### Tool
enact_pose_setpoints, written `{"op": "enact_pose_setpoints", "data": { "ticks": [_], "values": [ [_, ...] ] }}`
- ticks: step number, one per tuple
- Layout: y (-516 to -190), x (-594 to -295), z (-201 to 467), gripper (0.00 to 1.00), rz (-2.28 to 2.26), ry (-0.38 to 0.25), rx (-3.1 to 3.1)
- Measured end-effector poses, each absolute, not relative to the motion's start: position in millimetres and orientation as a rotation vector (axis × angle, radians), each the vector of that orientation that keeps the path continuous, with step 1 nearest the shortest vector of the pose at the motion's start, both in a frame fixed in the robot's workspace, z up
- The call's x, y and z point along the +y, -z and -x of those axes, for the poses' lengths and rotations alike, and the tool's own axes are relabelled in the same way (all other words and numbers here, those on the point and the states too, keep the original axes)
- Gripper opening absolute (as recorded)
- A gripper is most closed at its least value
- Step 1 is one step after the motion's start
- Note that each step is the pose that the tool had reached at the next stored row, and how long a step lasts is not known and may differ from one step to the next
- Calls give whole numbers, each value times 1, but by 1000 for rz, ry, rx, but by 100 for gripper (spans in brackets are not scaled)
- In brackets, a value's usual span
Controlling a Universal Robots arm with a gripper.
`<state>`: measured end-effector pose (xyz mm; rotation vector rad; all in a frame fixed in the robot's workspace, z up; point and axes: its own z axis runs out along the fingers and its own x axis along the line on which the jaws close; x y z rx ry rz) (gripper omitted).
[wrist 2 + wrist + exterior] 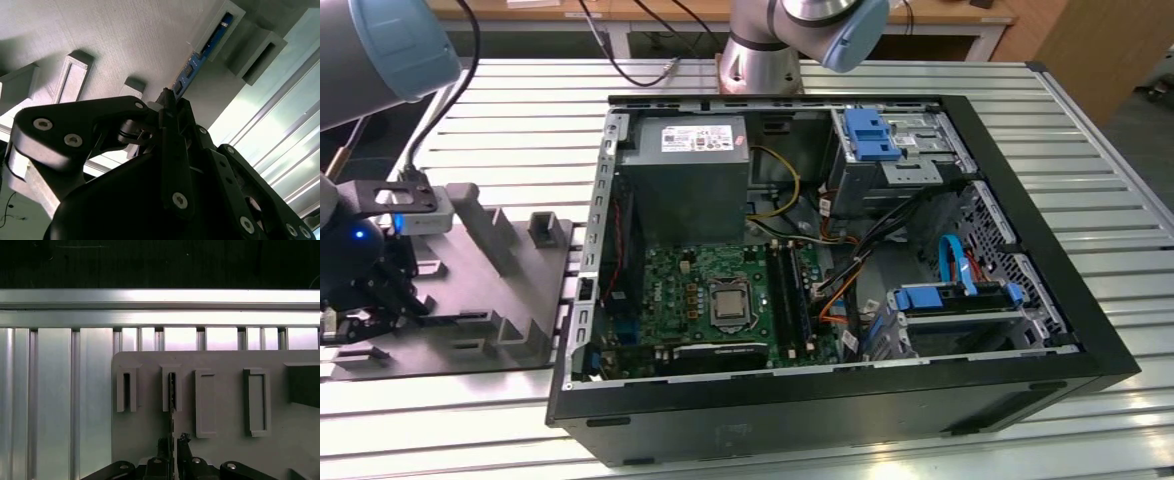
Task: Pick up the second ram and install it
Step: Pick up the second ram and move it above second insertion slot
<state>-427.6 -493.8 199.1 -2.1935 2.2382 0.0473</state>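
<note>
Ram stick (202, 52): likely light, stiff, fragile (chips exposed); stands on edge in grey tray (100, 30) slot. Gripper (167, 99) nearly closed, fingers on either side of its flat faces near one end.

Even overhead light fills the exterior view: the ribbed aluminium surface (1067, 150) shines pale, and the computer case (1107, 360) is well lit inside. In the first wrist view glare whitens the surface, and the band beyond it is near black. In the second wrist view the end effector (167, 97) is a dark silhouette against the bright grey fixture tray (125, 35).
</note>
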Motion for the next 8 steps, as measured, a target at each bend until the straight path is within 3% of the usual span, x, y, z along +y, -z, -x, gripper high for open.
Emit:
{"op": "enact_pose_setpoints", "data": {
  "ticks": [7, 8],
  "values": [
    [-199, -494, 428, 20, 2193, -47, 2238],
    [-199, -494, 428, 13, 2193, -47, 2239]
  ]
}}
